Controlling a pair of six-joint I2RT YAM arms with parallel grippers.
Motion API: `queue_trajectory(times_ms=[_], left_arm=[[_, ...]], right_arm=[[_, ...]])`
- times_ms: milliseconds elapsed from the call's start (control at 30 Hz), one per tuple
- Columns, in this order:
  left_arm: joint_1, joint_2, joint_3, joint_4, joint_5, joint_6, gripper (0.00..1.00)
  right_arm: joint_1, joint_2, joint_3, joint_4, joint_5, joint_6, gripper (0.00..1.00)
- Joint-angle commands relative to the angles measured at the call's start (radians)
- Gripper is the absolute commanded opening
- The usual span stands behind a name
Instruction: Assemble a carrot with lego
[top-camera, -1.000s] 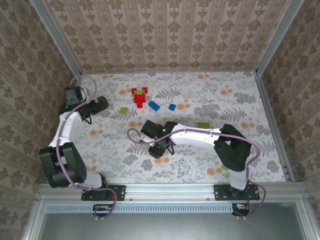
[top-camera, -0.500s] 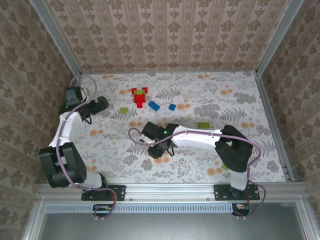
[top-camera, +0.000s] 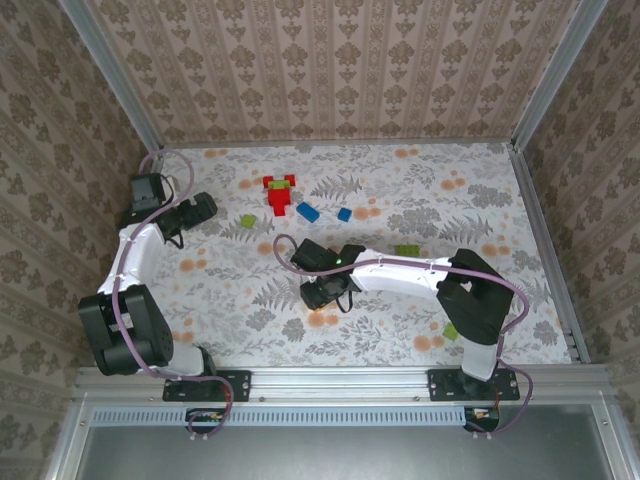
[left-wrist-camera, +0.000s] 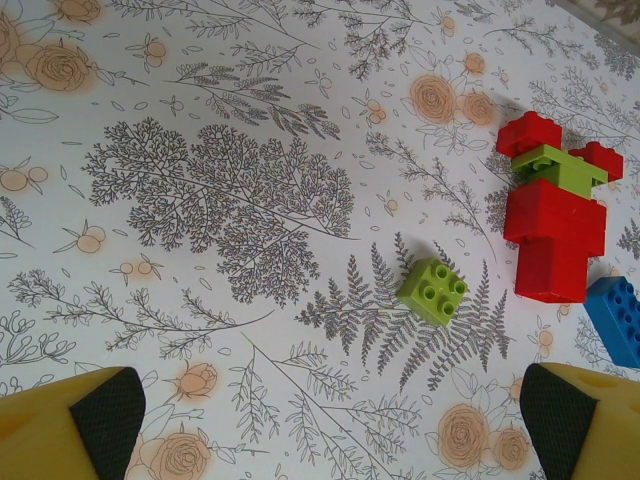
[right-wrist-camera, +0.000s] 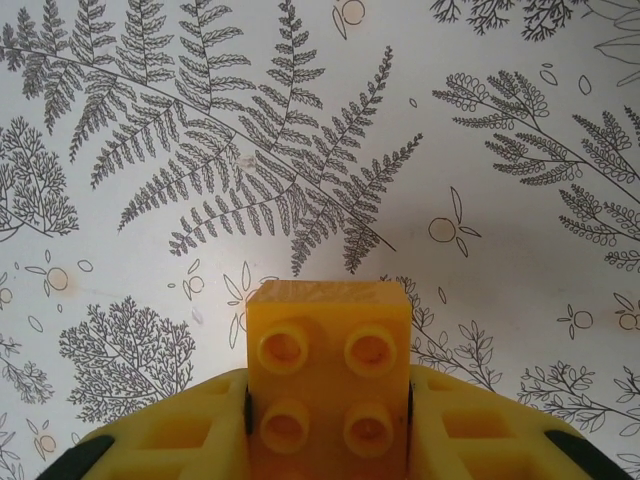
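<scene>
Orange brick (right-wrist-camera: 328, 365) was gripped between the right fingers (right-wrist-camera: 180, 430), well apart from the red-and-green stack (top-camera: 280, 193), on its near side. Left fingers (left-wrist-camera: 70, 425) were spread wide and empty, left of the stack. A green brick (left-wrist-camera: 433, 290) and a blue brick (left-wrist-camera: 620, 320) lay loose on the tabletop (left-wrist-camera: 220, 120) near the stack. Assembly was judged begun, with the orange brick not yet joined.
</scene>
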Motion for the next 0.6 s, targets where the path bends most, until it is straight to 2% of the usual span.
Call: queue_trajectory(times_ms=[0,300,567], left_arm=[[-0.009,-0.003,0.026,-0.005,0.009,0.021,1.0],[-0.008,-0.001,0.03,-0.011,0.008,0.023,1.0],[-0.009,-0.003,0.031,-0.011,0.01,0.023,1.0]], right_arm=[[-0.012,0.066,-0.075,-0.131,0.059,0.044,0.36],[-0.008,0.005,-0.062,-0.137,0.076,0.029,0.49],[-0.008,-0.073,-0.025,-0.17,0.066,-0.017,0.7]])
